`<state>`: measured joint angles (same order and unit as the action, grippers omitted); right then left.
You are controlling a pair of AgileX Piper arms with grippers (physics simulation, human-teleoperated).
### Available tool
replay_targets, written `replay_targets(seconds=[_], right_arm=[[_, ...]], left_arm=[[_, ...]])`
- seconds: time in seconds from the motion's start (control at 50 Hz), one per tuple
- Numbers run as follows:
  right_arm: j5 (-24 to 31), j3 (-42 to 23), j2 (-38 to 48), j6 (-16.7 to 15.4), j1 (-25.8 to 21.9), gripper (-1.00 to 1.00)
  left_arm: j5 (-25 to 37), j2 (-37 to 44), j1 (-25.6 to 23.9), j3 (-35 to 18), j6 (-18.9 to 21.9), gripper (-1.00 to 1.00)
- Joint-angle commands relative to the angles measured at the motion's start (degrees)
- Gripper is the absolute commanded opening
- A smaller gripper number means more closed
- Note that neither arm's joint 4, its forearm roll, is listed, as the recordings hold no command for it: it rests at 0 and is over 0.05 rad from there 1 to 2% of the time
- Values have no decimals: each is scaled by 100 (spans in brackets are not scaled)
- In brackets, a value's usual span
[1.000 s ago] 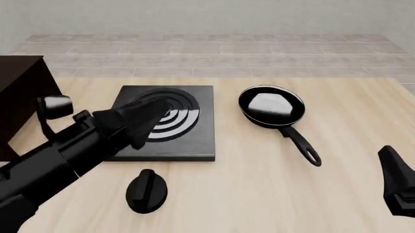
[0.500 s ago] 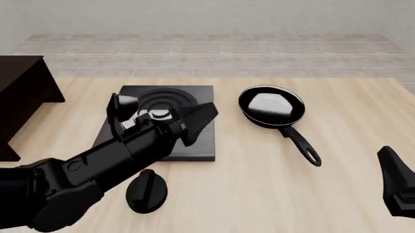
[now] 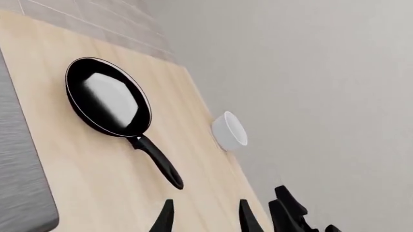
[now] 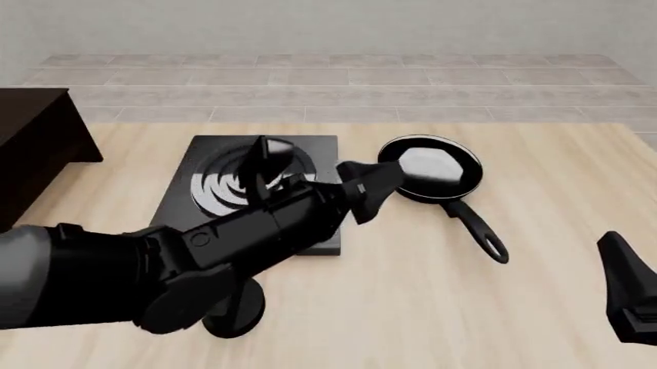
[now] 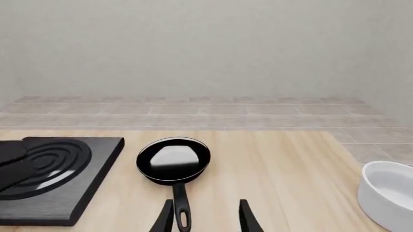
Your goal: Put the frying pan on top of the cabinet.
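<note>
The frying pan [image 4: 431,167] lies on the table right of the stove plate, its long handle [image 4: 481,232] pointing toward the near right. The dark cabinet [image 4: 39,146] stands at the far left edge. My left gripper [image 4: 320,169] hovers open over the stove plate's right side, just left of the pan, holding nothing. The left wrist view shows the pan [image 3: 107,100] ahead of the spread left gripper [image 3: 205,220]. My right gripper [image 4: 626,300] sits low at the near right. It is open in its wrist view [image 5: 205,220], with the pan [image 5: 173,159] ahead and the pan's handle end between its fingertips.
A square black stove plate [image 4: 211,207] with rings lies at the table's middle left. A round black knob [image 4: 234,317] sits in front of it, partly under my left arm. A white bowl [image 5: 387,193] stands right of the pan, outside the front view.
My left arm has swung right across the stove plate toward the pan, with its wrist rolling as it went. The pan and the right gripper have stayed put.
</note>
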<state>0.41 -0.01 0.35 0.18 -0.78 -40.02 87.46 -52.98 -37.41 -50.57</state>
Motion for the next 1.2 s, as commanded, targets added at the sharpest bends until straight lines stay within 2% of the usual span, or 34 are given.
replay_targets(seconds=[0.02, 0.18, 0.28, 0.42, 0.78, 1.2], right_arm=[[-5, 0, -2, 24, 8, 100], [-8, 0, 4, 30, 2, 100], [-16, 0, 2, 49, 15, 100], [-18, 0, 6, 49, 13, 100], [-20, 0, 12, 54, 22, 100], [-29, 0, 3, 90, 37, 100]], left_arm=[[45, 512, 51, -378, -137, 100], [72, 869, 206, -594, -232, 100], [85, 1371, 249, -804, -452, 100], [213, 1590, 309, -1033, -367, 100], [274, 2379, 339, -1554, -498, 100], [418, 2861, 316, -1991, -471, 100]])
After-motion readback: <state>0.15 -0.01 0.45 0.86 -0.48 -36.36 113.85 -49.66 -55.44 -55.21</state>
